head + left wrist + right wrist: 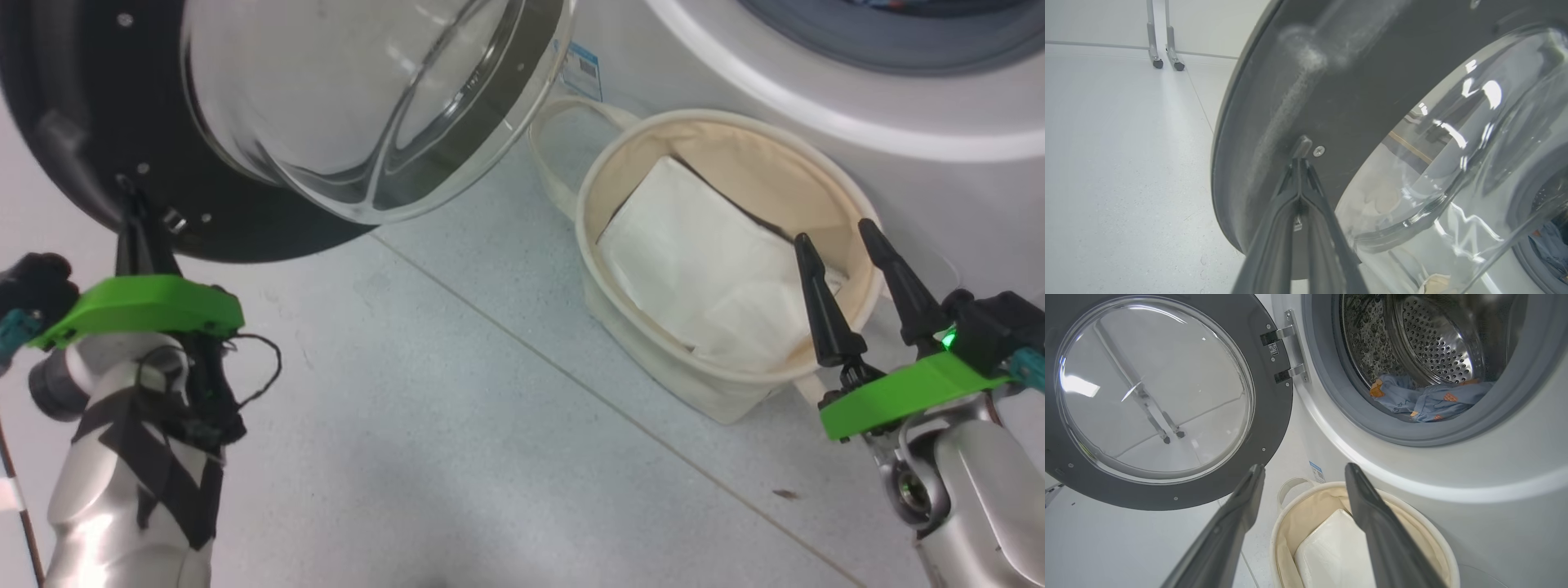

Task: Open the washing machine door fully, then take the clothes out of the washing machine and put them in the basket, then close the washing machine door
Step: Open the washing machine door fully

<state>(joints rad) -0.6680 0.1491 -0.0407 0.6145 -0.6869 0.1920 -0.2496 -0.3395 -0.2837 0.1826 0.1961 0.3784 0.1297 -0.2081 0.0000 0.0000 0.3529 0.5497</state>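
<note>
I have the washing machine door (1167,396) open at my pinched-shut left end effector (1300,161); the clothes (1429,402) beyond my wide-spread right end effector (1304,467) aren't yet in the basket (1274,539).

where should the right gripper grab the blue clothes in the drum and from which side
Probably the raised, bunched fold of the clothes nearest the grey drum mouth, coming straight in from the front through the opening: the pile lies low at the drum's bottom, and the right gripper stands open.
</note>
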